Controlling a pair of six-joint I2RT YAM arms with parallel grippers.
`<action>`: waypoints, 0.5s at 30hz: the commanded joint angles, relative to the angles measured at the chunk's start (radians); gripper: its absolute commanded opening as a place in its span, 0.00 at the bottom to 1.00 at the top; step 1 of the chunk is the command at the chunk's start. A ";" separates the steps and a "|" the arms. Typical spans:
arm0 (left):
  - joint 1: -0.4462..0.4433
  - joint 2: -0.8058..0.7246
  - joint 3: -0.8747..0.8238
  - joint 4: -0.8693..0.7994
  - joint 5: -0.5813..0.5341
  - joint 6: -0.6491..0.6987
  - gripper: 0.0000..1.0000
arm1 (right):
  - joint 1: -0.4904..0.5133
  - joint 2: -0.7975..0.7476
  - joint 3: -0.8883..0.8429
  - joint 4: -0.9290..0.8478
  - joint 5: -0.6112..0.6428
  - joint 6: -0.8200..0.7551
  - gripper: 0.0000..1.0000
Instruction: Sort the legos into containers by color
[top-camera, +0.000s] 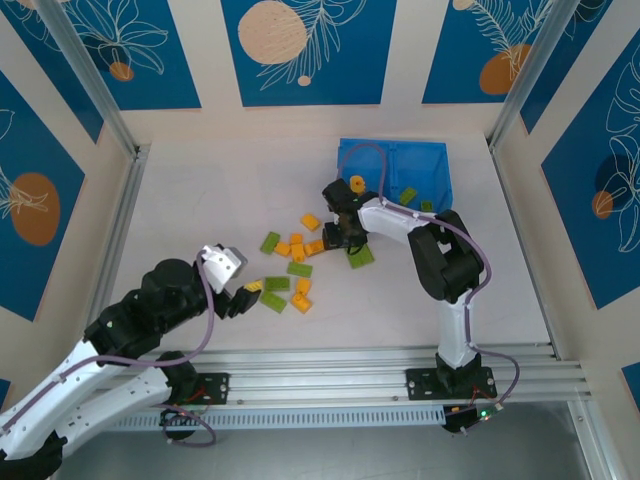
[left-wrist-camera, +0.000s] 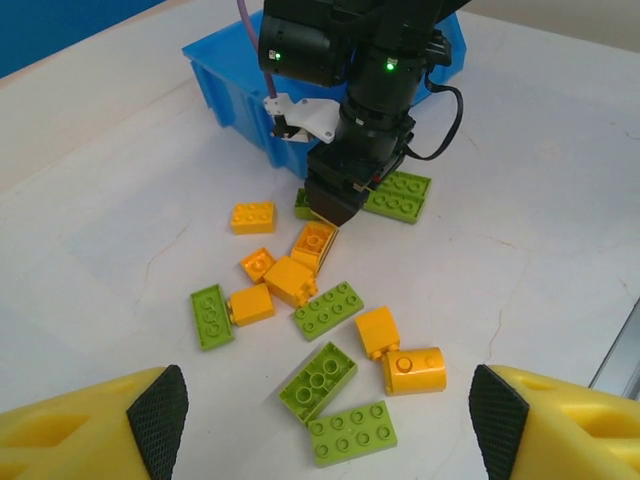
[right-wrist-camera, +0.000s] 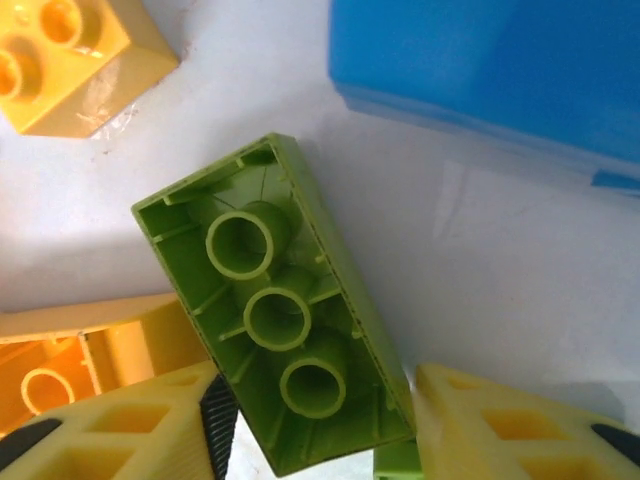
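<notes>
Left fingers (left-wrist-camera: 90, 430) hang wide apart over the scattered legos (left-wrist-camera: 290, 280), holding nothing. Right fingers (right-wrist-camera: 500, 420) pinch the 6 o'clock end of an upturned green brick (right-wrist-camera: 275, 300) low over the counter (right-wrist-camera: 480, 260). Its long axis runs 11 to 5 o'clock. The bin (right-wrist-camera: 480, 70) lies just beyond at 1 o'clock, nearer the right arm.
</notes>
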 joint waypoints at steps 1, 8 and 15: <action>-0.007 0.009 -0.010 0.019 0.028 0.018 0.78 | -0.004 0.022 0.020 0.006 -0.019 0.000 0.45; -0.007 0.030 -0.013 0.074 0.095 0.009 0.93 | -0.001 -0.092 -0.039 0.044 -0.028 -0.008 0.30; -0.007 0.036 -0.021 0.166 0.183 0.017 1.00 | 0.003 -0.344 -0.140 0.045 -0.058 0.018 0.28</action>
